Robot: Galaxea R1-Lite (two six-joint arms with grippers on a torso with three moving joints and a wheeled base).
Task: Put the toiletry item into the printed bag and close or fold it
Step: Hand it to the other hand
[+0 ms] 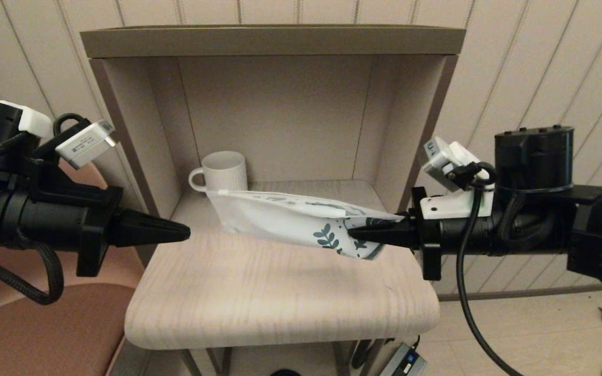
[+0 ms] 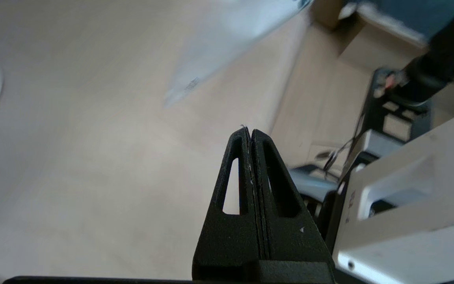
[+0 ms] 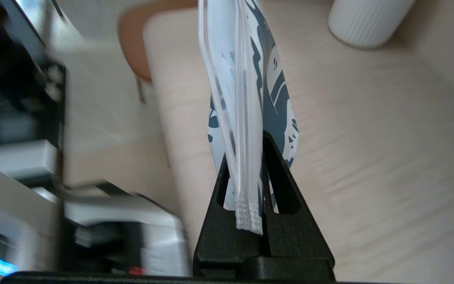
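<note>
The printed bag [image 1: 280,219], white with dark teal leaves at one end, hangs slanted above the wooden table [image 1: 280,308]. My right gripper [image 1: 354,235] is shut on its leaf-printed end. In the right wrist view the bag's zip edge [image 3: 246,98] runs between the right gripper's [image 3: 244,148] closed fingers. My left gripper [image 1: 186,230] hovers shut and empty at the table's left side, apart from the bag's other end. In the left wrist view the left gripper [image 2: 249,131] holds nothing, and the bag [image 2: 227,43] is a blur ahead. The toiletry item is not in plain view.
A white ribbed mug [image 1: 224,171] stands at the back left of the shelf niche [image 1: 280,115], just behind the bag. The mug [image 3: 369,19] shows too in the right wrist view. A brown chair [image 1: 45,334] sits left of the table. The niche's side walls flank the table.
</note>
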